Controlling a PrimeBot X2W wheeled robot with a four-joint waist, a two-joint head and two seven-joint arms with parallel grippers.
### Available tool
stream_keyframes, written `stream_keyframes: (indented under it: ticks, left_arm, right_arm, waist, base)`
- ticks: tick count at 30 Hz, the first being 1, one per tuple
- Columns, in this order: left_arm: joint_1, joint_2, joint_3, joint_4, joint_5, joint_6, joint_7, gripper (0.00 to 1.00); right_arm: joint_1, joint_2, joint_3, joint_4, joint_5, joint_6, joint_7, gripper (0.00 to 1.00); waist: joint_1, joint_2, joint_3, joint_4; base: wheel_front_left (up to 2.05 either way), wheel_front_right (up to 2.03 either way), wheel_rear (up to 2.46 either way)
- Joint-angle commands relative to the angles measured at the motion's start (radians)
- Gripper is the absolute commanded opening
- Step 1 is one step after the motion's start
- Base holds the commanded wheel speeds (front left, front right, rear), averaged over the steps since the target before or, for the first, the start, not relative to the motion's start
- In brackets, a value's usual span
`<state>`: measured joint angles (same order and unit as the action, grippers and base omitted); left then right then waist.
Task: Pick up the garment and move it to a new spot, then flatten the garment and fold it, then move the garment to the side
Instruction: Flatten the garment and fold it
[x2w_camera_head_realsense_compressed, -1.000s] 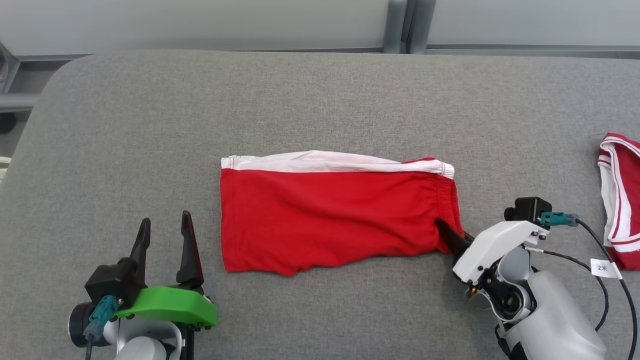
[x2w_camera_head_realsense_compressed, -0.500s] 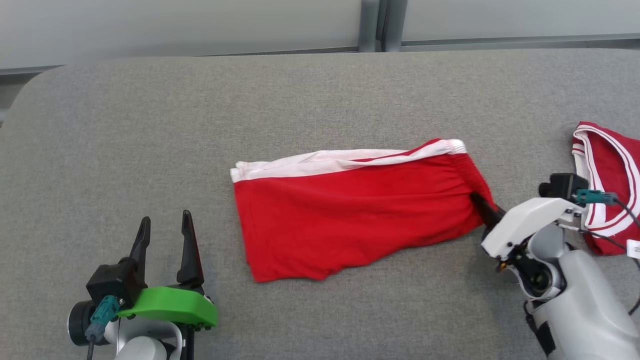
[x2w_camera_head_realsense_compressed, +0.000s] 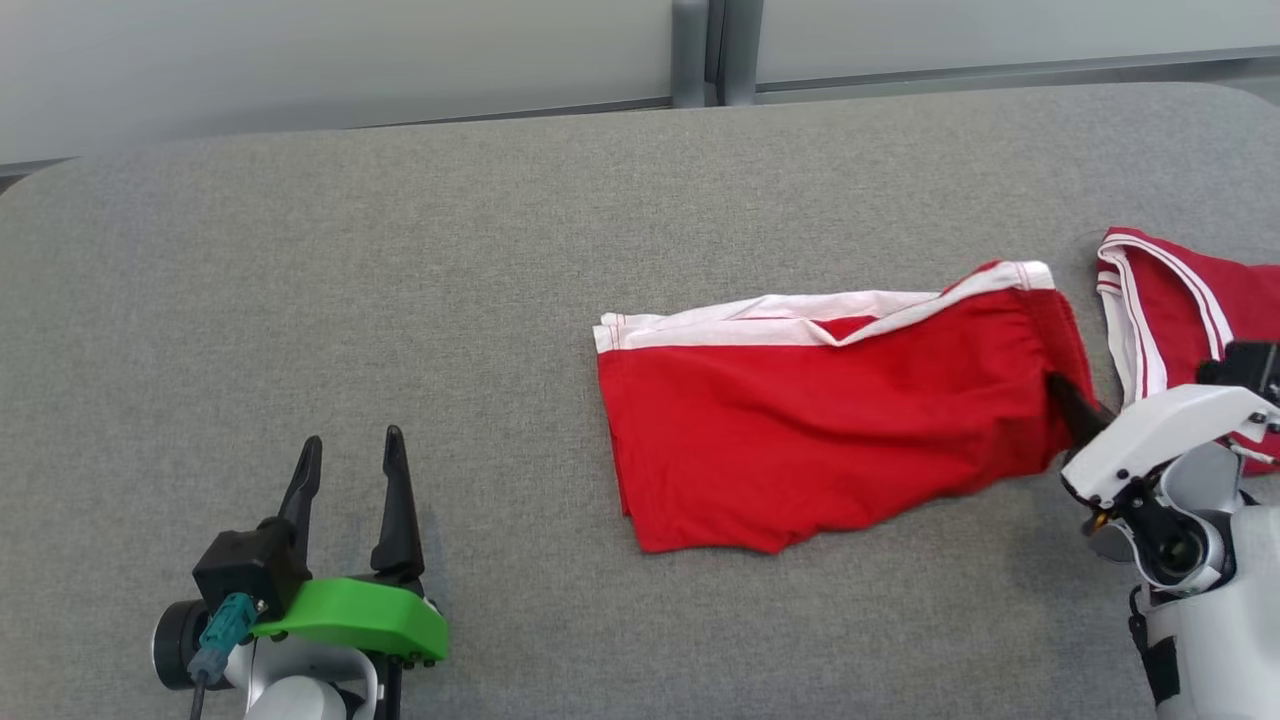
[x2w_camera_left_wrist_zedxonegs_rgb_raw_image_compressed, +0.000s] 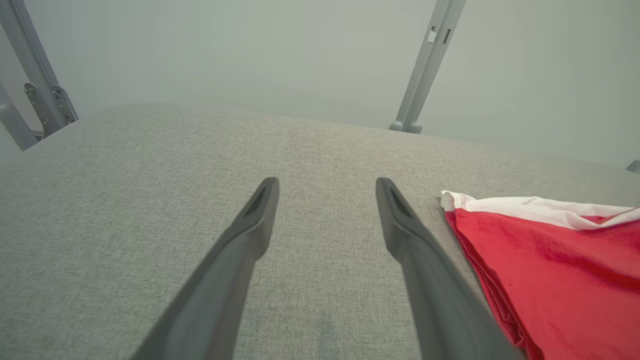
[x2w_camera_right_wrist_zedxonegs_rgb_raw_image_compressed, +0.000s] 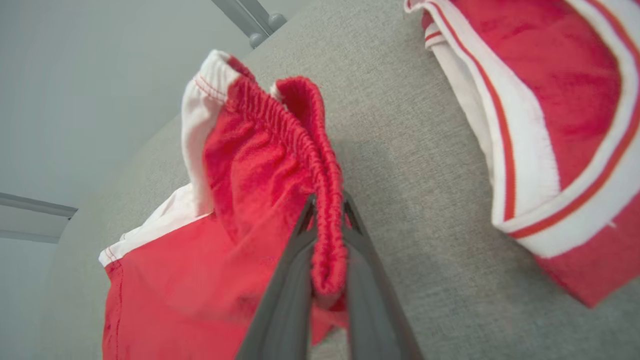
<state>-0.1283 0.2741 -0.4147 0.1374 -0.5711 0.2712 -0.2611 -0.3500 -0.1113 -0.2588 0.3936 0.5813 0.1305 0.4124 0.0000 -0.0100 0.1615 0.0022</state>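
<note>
My right gripper (x2w_camera_head_realsense_compressed: 1068, 398), far right, angles up-left, pinching the red shorts (x2w_camera_head_realsense_compressed: 830, 440) by the waistband; left gripper (x2w_camera_head_realsense_compressed: 352, 438) lower left, fingers wide.

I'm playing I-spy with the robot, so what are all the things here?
red shorts: one, red with white band, middle-right of the table.
second garment: one, red with white stripes, table's right edge.
table: one, grey fabric, under both.
metal posts: several, grey, behind the table.
left gripper: one, dark fingers, open, near left.
right gripper: one, dark fingers, shut on the red shorts' waistband.
</note>
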Motion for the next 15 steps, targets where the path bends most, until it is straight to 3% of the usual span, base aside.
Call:
stream_keyframes:
  ticks: [1, 15]
  left_arm:
    - [-0.003, 0.008, 0.001, 0.005, -0.004, -0.005, 0.000, 1.00]
    - [0.006, 0.004, -0.016, 0.012, -0.016, -0.012, 0.005, 1.00]
  right_arm:
    - [0.012, 0.012, 0.013, -0.030, 0.010, 0.000, 0.015, 0.00]
    - [0.066, 0.057, 0.179, -0.289, 0.058, 0.001, 0.109, 0.00]
  waist:
    - [0.0000, 0.0100, -0.004, -0.005]
    - [0.0000, 0.0100, -0.042, 0.010]
  base:
    - [0.00, 0.00, 0.00]
    - [0.00, 0.00, 0.00]
